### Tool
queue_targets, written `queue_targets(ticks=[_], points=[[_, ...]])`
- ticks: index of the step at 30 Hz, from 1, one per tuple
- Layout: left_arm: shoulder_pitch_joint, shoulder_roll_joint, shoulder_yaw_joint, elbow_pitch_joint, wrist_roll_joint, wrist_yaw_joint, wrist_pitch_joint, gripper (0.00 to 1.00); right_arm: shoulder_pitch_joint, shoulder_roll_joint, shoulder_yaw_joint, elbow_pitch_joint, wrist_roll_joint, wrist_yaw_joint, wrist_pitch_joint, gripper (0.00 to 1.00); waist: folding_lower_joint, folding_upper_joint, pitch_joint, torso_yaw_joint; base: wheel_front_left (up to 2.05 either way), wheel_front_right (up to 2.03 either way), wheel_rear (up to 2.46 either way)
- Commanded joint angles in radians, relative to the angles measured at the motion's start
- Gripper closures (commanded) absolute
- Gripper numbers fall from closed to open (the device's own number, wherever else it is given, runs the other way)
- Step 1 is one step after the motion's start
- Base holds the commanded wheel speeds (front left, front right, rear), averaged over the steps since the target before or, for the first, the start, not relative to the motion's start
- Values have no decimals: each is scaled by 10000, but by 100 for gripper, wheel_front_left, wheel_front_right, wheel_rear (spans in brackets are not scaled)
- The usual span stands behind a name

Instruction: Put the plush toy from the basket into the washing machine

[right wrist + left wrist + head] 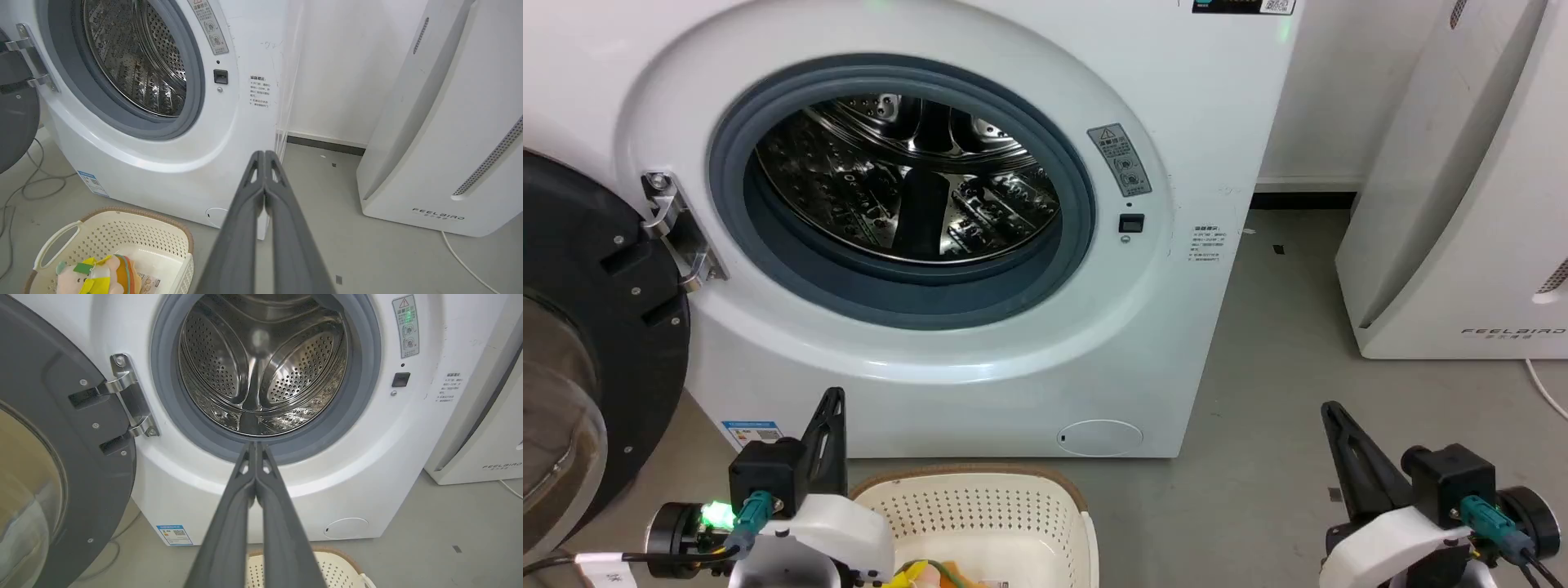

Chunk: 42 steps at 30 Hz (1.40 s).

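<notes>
The plush toy [96, 275], pink-faced with yellow clothes and a striped orange hat, lies in the cream basket [118, 237] on the floor before the washing machine [1192, 122]; a sliver of the toy [931, 576] peeks out at the head view's bottom edge. The washer's drum [907, 175] stands exposed, its black-rimmed glass door [580, 343] swung out to the left. My left gripper [832, 400] is shut and empty, raised just left of the basket [980, 506]. My right gripper [1331, 412] is shut and empty too, over bare floor to the right. Each wrist view shows its fingers [255, 447] [263, 155] pressed together.
A white FEELBIRD appliance [1462, 204] stands to the right of the washer, with a white cord [1543, 388] trailing on the floor. Grey cables [36, 183] lie on the floor by the door. Grey floor [1274, 392] stretches between the washer and that appliance.
</notes>
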Motion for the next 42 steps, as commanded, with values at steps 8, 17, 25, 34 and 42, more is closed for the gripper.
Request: queue_targets(ticks=[8, 17, 25, 34, 42], points=[[141, 3, -5, -45, 16, 28, 3, 100, -139, -4, -3, -37, -78, -9, 14, 100, 0, 0, 0, 0, 0, 0, 0], [141, 3, -5, -45, 16, 28, 3, 100, -139, -4, -3, -37, -78, -9, 14, 100, 0, 0, 0, 0, 0, 0, 0], [-4, 0, 5, 7, -2, 1, -3, 0, 4, 0, -1, 4, 8, 0, -5, 0, 0, 0, 1, 0, 0, 0, 0], [-46, 0, -77, 73, -72, 160, -184, 0, -11, 0, -173, -23, 213, -1, -185, 0, 0, 0, 42, 2, 0, 0, 0], [-200, 17, -194, 351, -46, 210, -352, 0, -50, -1, -308, -36, 402, -1, -352, 0, 0, 0, 135, 2, 0, 0, 0]])
